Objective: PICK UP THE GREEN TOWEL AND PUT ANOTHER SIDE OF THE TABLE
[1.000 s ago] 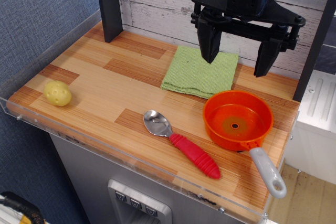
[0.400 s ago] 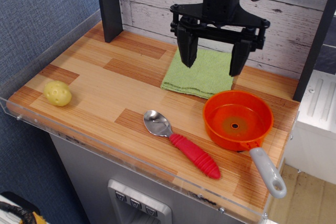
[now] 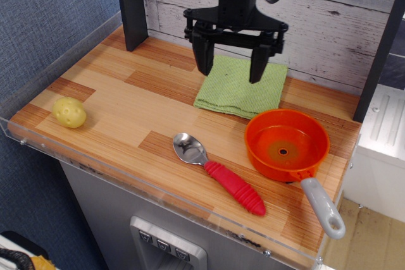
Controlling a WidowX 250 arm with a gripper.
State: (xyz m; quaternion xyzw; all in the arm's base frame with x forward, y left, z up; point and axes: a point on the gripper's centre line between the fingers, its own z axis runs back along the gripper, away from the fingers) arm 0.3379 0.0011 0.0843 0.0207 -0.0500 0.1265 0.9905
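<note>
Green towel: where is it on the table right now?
The green towel lies flat at the back of the table, by the plank wall, just behind the orange pan, with the open gripper above it.

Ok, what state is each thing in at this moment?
gripper: open, above the towel, holding nothing
green towel: folded, flat on the table
orange pan: upright, empty
spoon: lying bowl up, empty
yellow ball: resting near the table's left edge
</note>
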